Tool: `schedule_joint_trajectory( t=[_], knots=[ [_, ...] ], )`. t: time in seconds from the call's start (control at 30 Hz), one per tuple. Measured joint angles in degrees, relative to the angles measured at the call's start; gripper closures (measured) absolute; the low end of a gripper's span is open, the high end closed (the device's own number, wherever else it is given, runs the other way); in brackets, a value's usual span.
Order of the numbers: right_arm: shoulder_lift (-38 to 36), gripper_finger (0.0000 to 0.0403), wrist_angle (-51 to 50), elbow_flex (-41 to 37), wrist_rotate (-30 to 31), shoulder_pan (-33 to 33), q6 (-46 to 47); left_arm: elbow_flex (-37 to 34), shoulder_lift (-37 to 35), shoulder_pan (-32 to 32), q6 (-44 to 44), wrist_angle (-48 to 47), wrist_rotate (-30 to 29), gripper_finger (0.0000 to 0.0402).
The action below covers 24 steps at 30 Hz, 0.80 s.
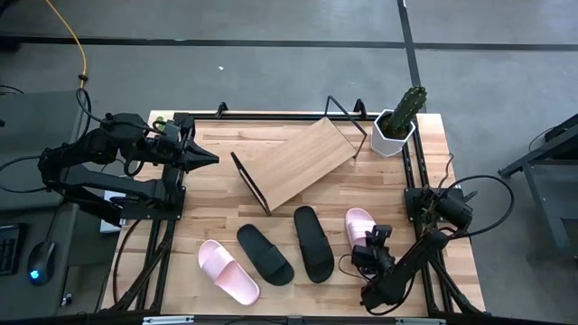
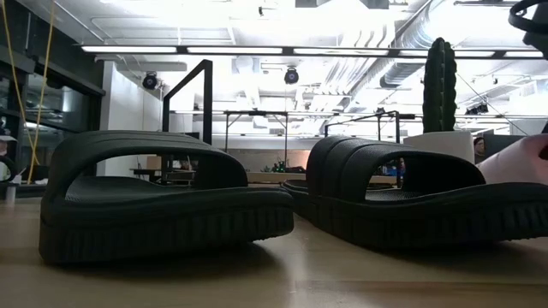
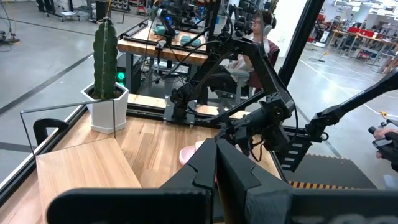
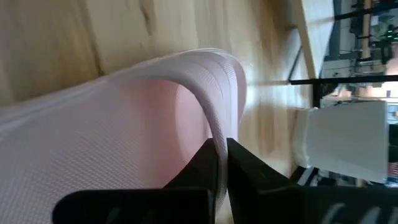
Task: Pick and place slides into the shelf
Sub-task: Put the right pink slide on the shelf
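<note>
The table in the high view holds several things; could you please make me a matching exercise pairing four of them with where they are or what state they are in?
Things:
1. shelf
2. cactus pot
3. right gripper
4. left gripper

Places or states:
A. shut on the strap of the pink slide nearest the right arm
B. standing at the table's far right corner
C. shut and holding nothing, at the table's left edge
D. lying askew in the middle of the table, with no slides on it

Pairs: 1-D, 2-B, 3-A, 4-C
</note>
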Motion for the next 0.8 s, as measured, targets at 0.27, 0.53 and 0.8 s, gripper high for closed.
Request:
schedule_joint_trajectory(
  t=[0.27, 0.53, 0.8],
  knots=[
    [-0.03, 0.0401, -3.48, 0.0, 5.34, 0.01, 1.69, -0.01, 0.0, 0.0, 0.0, 0.0, 0.0, 0.0401],
    [-5.73, 0.0402, -3.78, 0.0, 10.44, 0.17, -0.11, 0.01, 0.0, 0.0, 0.0, 0.02, 0.0, 0.0401],
    [-13.87, 0.0402, -4.29, 0.02, 16.84, -0.39, -8.38, 0.01, 0.0, -0.01, 1.16, 0.02, 0.0, 0.0401]
  ],
)
